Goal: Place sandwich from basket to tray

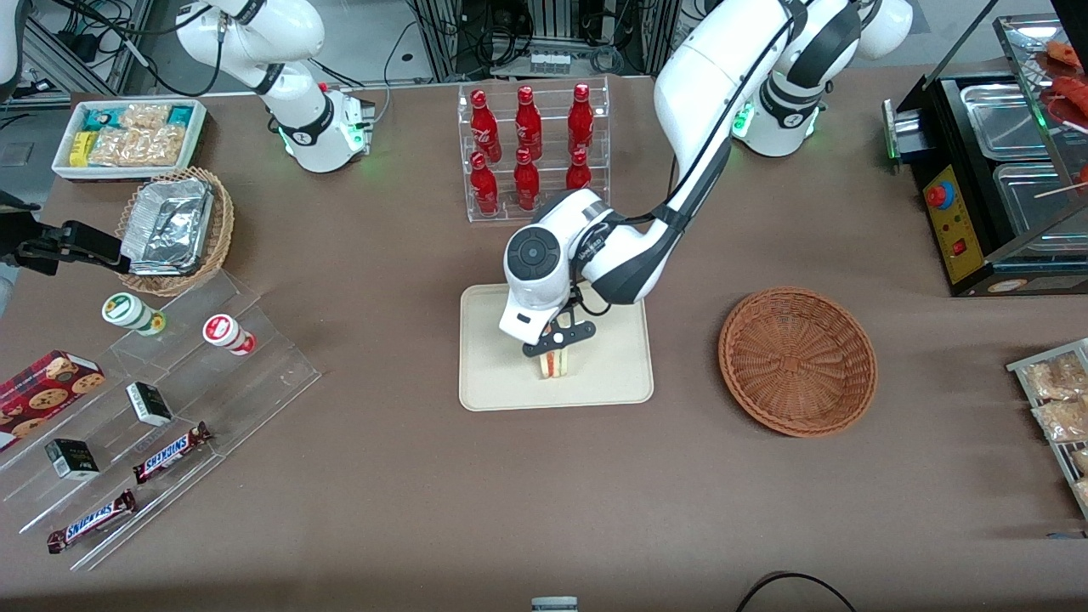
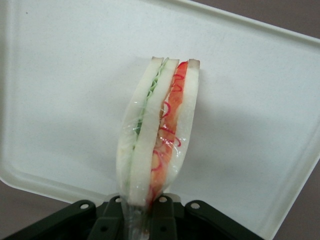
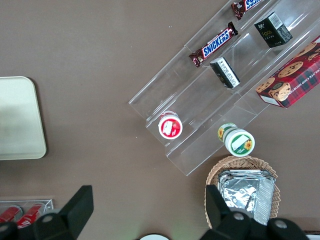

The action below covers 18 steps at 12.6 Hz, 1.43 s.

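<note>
The sandwich (image 1: 556, 364) is a pale wedge in clear wrap with green and red filling showing on its edge (image 2: 157, 130). My left gripper (image 1: 558, 340) is shut on its wrapped end (image 2: 141, 212) and holds it over the cream-beige tray (image 1: 497, 374), upright, at or just above the tray's surface (image 2: 65, 100). The reddish-brown wicker basket (image 1: 797, 361) stands empty beside the tray, toward the working arm's end of the table.
A clear rack of red bottles (image 1: 531, 149) stands farther from the front camera than the tray. A clear stepped shelf (image 1: 161, 425) with snack bars and cups, a tan basket of foil containers (image 1: 174, 229) and a white snack bin (image 1: 127, 136) lie toward the parked arm's end.
</note>
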Available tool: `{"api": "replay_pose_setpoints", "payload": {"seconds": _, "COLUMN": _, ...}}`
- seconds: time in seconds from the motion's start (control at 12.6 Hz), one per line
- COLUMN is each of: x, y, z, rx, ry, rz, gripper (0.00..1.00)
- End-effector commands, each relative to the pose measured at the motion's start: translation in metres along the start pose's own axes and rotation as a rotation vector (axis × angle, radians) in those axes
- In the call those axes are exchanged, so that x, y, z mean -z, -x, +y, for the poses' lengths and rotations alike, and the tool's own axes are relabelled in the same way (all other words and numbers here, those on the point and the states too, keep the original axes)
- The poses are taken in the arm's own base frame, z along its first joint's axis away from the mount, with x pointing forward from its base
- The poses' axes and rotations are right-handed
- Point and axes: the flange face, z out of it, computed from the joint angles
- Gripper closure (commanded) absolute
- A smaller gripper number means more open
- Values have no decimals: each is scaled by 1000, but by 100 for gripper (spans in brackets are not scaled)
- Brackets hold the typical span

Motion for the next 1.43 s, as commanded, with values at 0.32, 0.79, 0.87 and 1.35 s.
{"api": "replay_pose_setpoints", "payload": {"seconds": 0.32, "x": -5, "y": -3, "z": 9, "rx": 76, "ry": -1, "rz": 26, "gripper": 100}}
{"api": "replay_pose_setpoints", "payload": {"seconds": 0.79, "x": -12, "y": -9, "z": 9, "rx": 85, "ry": 2, "rz": 30, "gripper": 0}}
{"api": "replay_pose_setpoints", "payload": {"seconds": 0.87, "x": -7, "y": -8, "z": 9, "rx": 84, "ry": 3, "rz": 32, "gripper": 0}}
{"api": "replay_pose_setpoints", "payload": {"seconds": 1.35, "x": 78, "y": -12, "z": -8, "rx": 71, "ry": 30, "rz": 56, "gripper": 0}}
